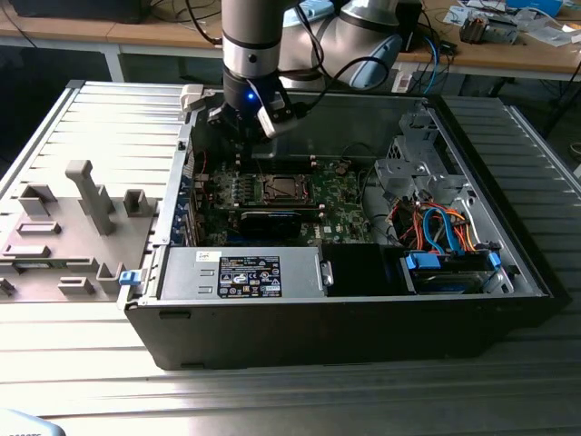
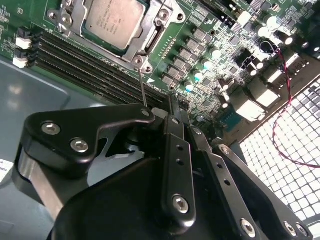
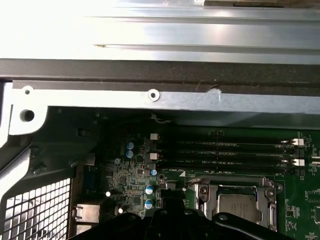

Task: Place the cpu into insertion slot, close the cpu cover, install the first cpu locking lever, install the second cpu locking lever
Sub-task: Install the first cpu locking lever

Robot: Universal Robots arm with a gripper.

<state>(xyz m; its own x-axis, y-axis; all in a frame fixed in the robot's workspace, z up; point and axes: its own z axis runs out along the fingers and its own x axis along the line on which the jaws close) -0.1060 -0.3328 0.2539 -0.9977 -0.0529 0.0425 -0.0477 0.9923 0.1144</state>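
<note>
cpu (image 2: 111,20) in insertion slot (image 2: 150,37), inside open computer case (image 1: 363,336)

Silvery-tan cpu (image 2: 114,20) flat in the insertion slot (image 2: 150,47), cpu cover (image 3: 235,190) (silver frame) down around it.

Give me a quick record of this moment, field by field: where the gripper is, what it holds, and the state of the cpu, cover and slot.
gripper position: gripper above the motherboard, near the case's rear wall, apart from the socket
gripper load: nothing seen in it
cpu: cpu sits in the insertion slot, metal top showing
cpu cover: cpu cover lies flat, framing the chip
locking lever: thin lever sticks out from the socket corner
memory slots: long black slots beside the socket
</note>
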